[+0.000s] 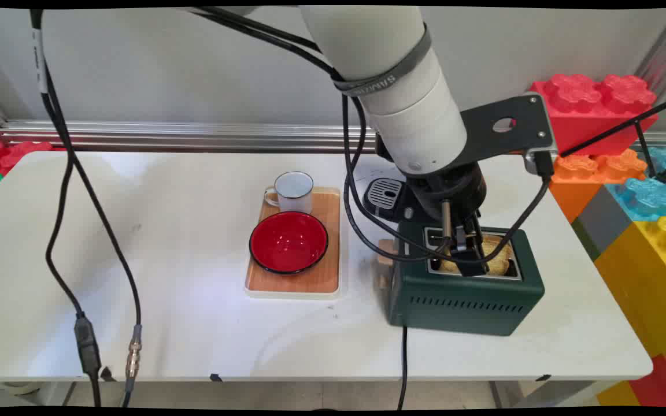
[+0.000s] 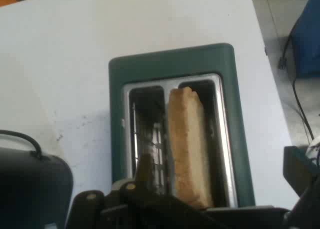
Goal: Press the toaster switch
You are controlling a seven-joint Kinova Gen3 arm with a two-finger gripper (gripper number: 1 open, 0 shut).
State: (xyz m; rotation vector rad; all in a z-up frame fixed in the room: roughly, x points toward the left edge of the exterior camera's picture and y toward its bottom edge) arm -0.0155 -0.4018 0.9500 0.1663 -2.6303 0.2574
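A dark green two-slot toaster (image 1: 466, 300) stands on the right part of the white table (image 1: 165, 323). A slice of toast (image 2: 187, 149) stands upright in one slot; the other slot (image 2: 147, 134) is empty. My gripper (image 1: 467, 249) hangs right over the slots, pointing down, and is open. In the hand view the gripper (image 2: 222, 166) straddles the toast: one fingertip (image 2: 145, 163) is over the empty slot and the other sits out past the toaster's right side. The toast (image 1: 498, 257) shows partly behind the fingers in the main view. Nothing is held.
A wooden tray (image 1: 324, 271) left of the toaster carries a red bowl (image 1: 288, 241) and a white mug (image 1: 292, 190). A black drip-tray appliance (image 1: 385, 196) stands just behind the toaster. Large coloured blocks (image 1: 633, 190) border the right edge. Black cables (image 1: 78, 242) hang at the left.
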